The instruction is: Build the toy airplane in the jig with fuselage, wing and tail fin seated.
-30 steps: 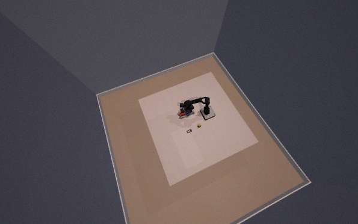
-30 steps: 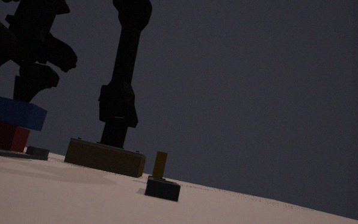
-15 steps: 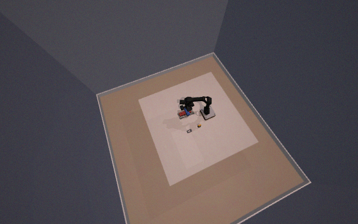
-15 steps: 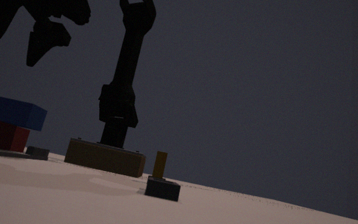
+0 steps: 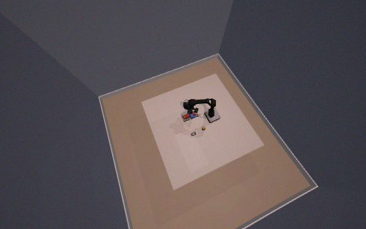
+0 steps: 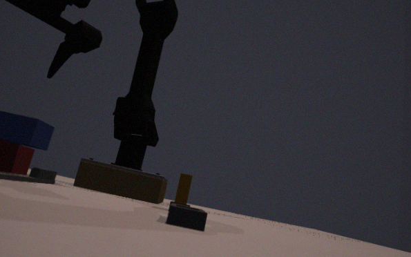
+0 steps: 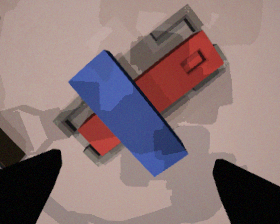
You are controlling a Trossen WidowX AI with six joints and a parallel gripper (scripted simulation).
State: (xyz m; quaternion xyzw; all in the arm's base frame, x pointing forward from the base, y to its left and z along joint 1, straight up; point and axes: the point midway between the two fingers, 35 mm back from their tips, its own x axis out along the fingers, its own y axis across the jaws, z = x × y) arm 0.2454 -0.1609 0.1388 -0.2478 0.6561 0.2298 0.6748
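Observation:
The red fuselage (image 5: 186, 116) (image 6: 23, 159) (image 7: 176, 75) lies in the grey cradle (image 6: 43, 175) (image 7: 191, 15). The blue wing (image 5: 192, 116) (image 6: 15, 128) (image 7: 123, 110) lies across its top, with no gap seen between them in the exterior view; its tab is hidden. The socket (image 7: 194, 61) near the tail is empty. The yellow tail fin (image 5: 203, 128) (image 6: 184, 189) stands upright in a small dark holder (image 6: 186, 217), away from the cradle. My gripper (image 5: 193, 111) (image 6: 14, 62) (image 7: 139, 163) is wide open and empty, above the wing and touching nothing.
A second small holder (image 5: 193, 133), a grey frame, lies on the pale mat (image 5: 226, 144) near the fin. The arm's base (image 5: 212, 116) (image 6: 119, 181) stands between the cradle and the fin in the exterior view.

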